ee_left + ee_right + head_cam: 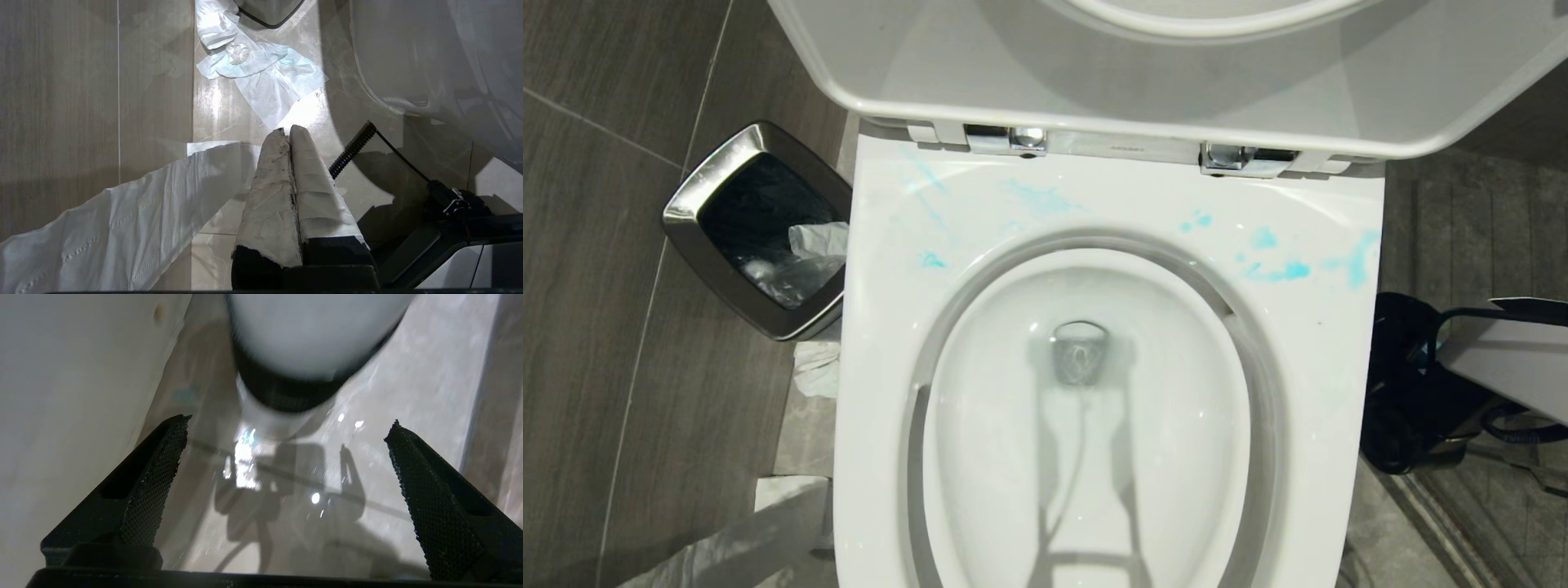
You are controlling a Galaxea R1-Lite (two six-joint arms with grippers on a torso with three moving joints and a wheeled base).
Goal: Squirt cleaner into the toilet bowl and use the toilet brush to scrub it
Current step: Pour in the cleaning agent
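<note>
Right hand (286, 428) wide open, empty, beside the toilet bowl (61, 396) wall, apart from it.

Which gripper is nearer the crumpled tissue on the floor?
Left. The left gripper, shut, hangs over the floor just short of the crumpled tissue. The right gripper, open, is on the toilet's other side.

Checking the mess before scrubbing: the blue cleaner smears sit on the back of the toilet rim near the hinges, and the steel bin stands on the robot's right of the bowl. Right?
Not quite. The cleaner smears do lie on the back of the toilet bowl rim near the chrome hinges, but the steel bin stands on the robot's left of the bowl, as the head view shows.
</note>
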